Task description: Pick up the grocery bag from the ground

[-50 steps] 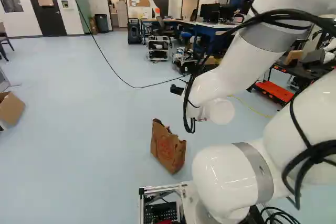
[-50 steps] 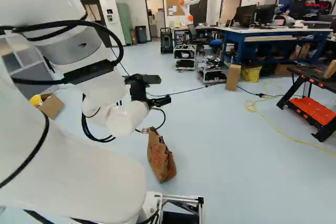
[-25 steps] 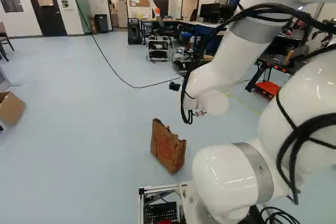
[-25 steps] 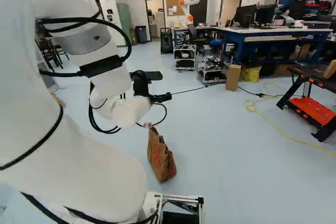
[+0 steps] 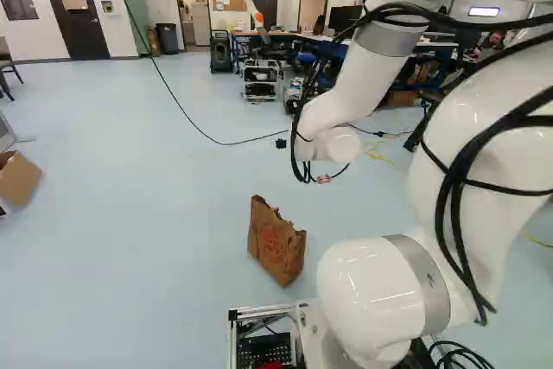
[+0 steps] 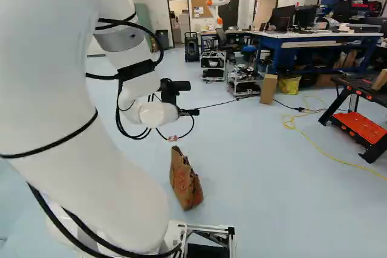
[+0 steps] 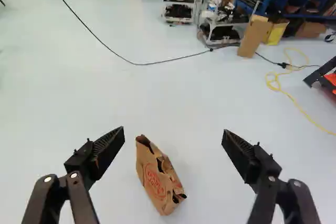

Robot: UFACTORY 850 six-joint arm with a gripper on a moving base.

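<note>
Right base view, end effector (image 6: pixel 188 112) mostly hidden, wrist view, spread wide, empty, paper bag (image 7: pixel 157 182) ahead, inside unclear

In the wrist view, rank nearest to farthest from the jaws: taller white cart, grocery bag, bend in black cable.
1. Grocery bag: on the floor, seen between the open jaws.
2. Bend in black cable: beyond the bag.
3. Taller white cart: beyond the cable.

- White arm (image 6: pixel 60 89) rising from its lowest joint (image 5: pixel 371 287), bent over forward
- Wrist (image 5: pixel 333 133) held out ahead — raised, at the lower end of the forearm (image 5: pixel 367 79)
- Black jaws spread — wide apart
</note>
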